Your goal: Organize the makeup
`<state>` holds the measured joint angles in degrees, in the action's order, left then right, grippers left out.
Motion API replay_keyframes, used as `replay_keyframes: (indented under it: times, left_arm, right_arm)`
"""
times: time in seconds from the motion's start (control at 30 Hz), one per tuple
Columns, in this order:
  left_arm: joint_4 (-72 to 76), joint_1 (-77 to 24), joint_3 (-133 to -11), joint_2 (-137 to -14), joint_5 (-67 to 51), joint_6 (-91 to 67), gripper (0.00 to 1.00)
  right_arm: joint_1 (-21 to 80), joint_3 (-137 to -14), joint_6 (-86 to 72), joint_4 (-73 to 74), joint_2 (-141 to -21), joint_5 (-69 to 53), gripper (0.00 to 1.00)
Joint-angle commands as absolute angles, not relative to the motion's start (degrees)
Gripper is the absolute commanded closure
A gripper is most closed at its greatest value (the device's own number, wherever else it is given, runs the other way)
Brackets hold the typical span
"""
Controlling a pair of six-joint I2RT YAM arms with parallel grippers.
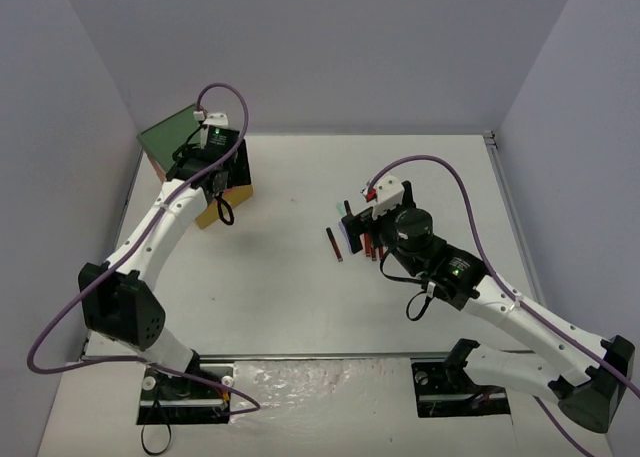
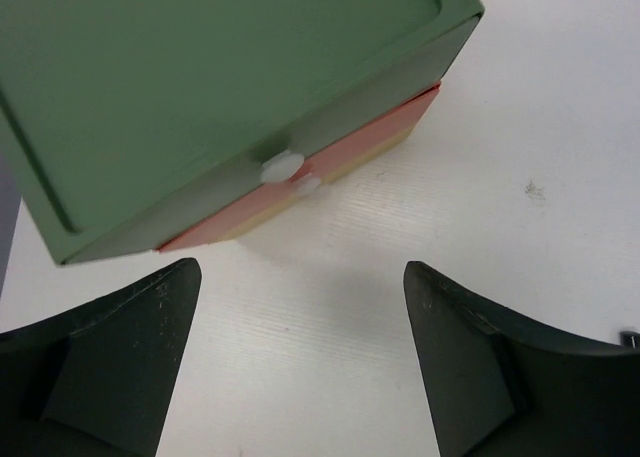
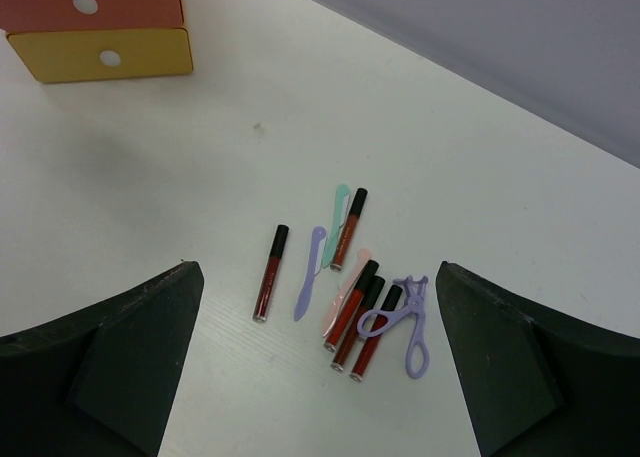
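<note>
Matte white counter (image 1: 290, 277) lies open between the green-topped drawer box (image 2: 220, 77), at 10 o'clock by the left wall, and the makeup mid-counter. Slim dark-red sticks (image 3: 350, 312) lie flat, black caps toward 11 o'clock, beside a thin purple spatula (image 3: 308, 282) and a teal spatula (image 3: 340, 209). The left hand (image 2: 300, 377) and right hand (image 3: 320, 377) are both spread, holding nothing.

Top view high overhead, wrist views angled down, all sharing drawer box (image 2: 200, 97)
</note>
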<state>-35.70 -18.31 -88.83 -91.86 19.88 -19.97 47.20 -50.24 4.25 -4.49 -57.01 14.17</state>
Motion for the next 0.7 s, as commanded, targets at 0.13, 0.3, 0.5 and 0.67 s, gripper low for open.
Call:
replay_keyframes:
  times: [0.13, 0.3, 0.5, 0.67]
  left_arm:
    - [-28.22, -19.51, -79.39, -87.95, 31.5, -35.93, 0.28]
    - [-24.53, -19.51, -77.63, -89.41, 36.31, -39.61, 0.39]
    - [-21.57, -19.67, -79.0, -93.93, 39.24, -41.0, 0.46]
    - [-18.3, -20.16, -78.38, -96.38, 41.92, -42.08, 0.46]
  right_arm:
    - [46.93, -50.12, 0.84, -7.74, -54.79, 13.22, 0.0]
    - [46.93, -49.29, 0.0, -7.82, -53.37, 11.64, 0.0]
    - [46.93, -48.62, -1.85, -7.82, -51.54, 9.8, 0.0]
    - [46.93, -48.43, -2.02, -7.86, -50.63, 9.29, 0.0]
